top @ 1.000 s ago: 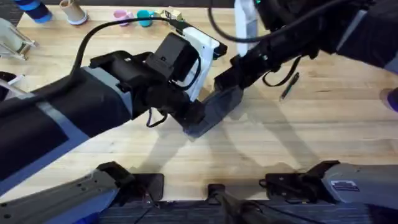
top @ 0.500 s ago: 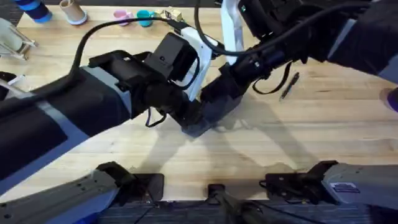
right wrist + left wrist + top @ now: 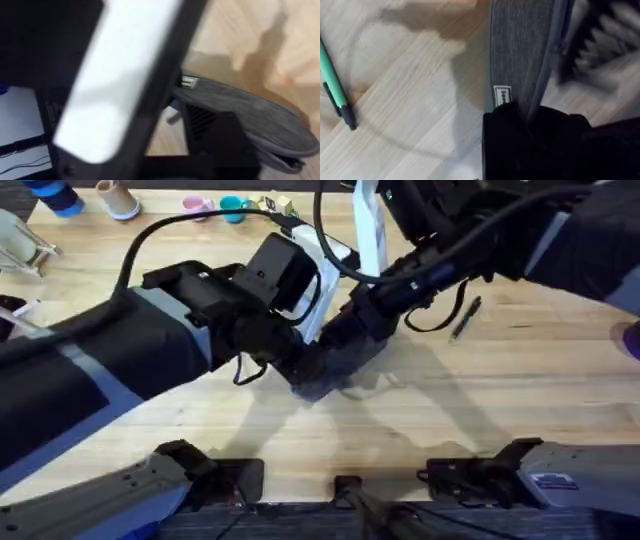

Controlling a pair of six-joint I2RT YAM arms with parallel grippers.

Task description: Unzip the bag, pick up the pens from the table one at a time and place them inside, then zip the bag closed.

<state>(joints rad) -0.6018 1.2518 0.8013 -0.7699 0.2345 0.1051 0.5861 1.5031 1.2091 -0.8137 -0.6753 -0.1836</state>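
Long slim fabric pencil pouch (image 3: 520, 55): heathered mid-grey weave, small white sewn label with dark lettering at one edge, a darker grey strip along its length. Stick-shaped pen (image 3: 337, 92) on the pale butcher-block table (image 3: 520, 395): bright green barrel, black clip and black tip; second stick pen (image 3: 464, 318) reads dark with a faint green tint. Table wood is light tan with darker plank seams and fine grain lines.
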